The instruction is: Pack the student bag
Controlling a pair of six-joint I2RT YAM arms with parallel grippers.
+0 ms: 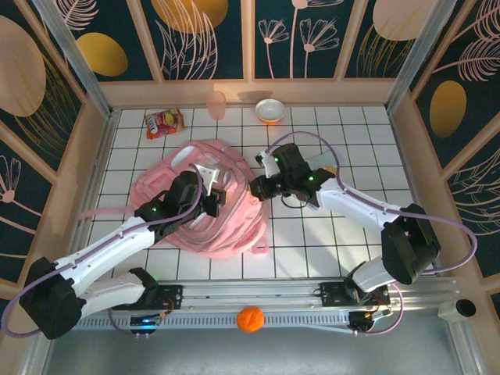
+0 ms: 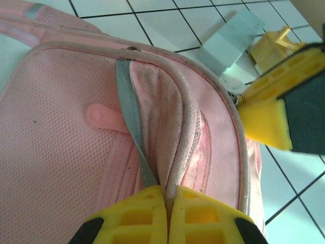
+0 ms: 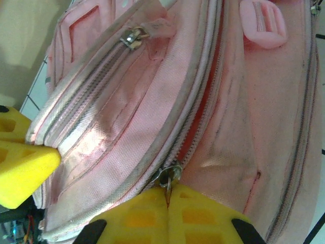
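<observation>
Two end effectors (image 2: 165, 195) (image 3: 167, 195) clamped onto student bag (image 1: 230, 234).

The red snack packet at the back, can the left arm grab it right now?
Probably not yet. The left gripper is shut on the big soft pink fabric backpack, so it would have to let go first. The flat red snack packet lies beyond the backpack with nothing over it.
</observation>
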